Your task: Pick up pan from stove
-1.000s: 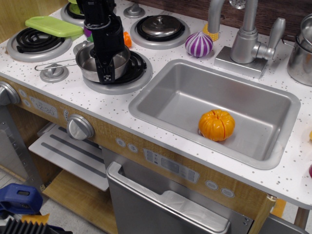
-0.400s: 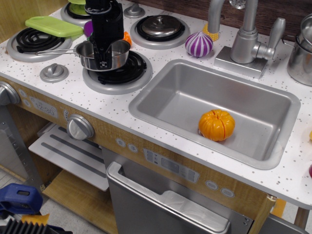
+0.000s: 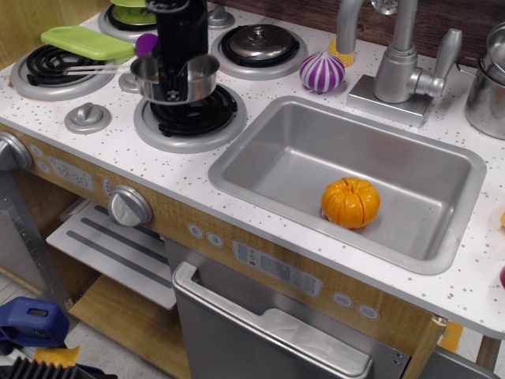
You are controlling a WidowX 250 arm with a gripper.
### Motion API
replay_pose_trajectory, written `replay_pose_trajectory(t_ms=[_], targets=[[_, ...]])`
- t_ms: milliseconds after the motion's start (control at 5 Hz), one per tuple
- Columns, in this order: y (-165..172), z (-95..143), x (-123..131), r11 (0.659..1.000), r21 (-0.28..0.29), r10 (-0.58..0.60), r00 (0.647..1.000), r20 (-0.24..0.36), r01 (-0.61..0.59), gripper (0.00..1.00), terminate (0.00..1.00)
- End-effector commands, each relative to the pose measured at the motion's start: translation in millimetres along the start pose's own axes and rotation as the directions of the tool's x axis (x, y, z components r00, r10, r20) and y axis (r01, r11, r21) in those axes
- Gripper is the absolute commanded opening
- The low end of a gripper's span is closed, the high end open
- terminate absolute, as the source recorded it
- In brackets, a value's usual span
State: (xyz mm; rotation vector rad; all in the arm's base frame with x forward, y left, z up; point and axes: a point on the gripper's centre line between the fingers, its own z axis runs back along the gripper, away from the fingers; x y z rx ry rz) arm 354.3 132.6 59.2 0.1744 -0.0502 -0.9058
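The pan (image 3: 170,84) is a small shiny steel saucepan with a thin wire handle pointing left. It hangs in the air above the front right burner (image 3: 189,114) of the white speckled stove (image 3: 102,142). My black gripper (image 3: 178,77) comes down from above and is shut on the pan's near rim. The pan's bottom is off the coil.
A steel lid (image 3: 258,39) lies on the back right burner. A green board (image 3: 85,42) rests over the left burners. A purple onion (image 3: 321,72) sits by the faucet (image 3: 394,63). The sink (image 3: 260,170) holds an orange pumpkin (image 3: 350,202). A steel pot (image 3: 489,79) stands far right.
The pan was sitting on the front right burner with the gripper on its rim. It has been lifted up and slightly back, and hangs above the burner now.
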Motion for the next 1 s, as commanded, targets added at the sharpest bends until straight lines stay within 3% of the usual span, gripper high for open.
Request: replay_pose_trajectory(t_ms=[0, 400, 600, 800], targets=[[12, 39, 13, 0.983, 0.182, 0.016, 1.0, 0.022, -0.02, 0.0, 0.0], [17, 52, 26, 0.967, 0.253, 0.021, 1.0, 0.012, -0.024, 0.0, 0.0], [16, 56, 25, 0.973, 0.229, 0.035, 0.999, 0.011, -0.037, 0.0, 0.0], [19, 60, 19, 0.974, 0.219, 0.053, 0.998, 0.019, -0.056, 0.0, 1.0]])
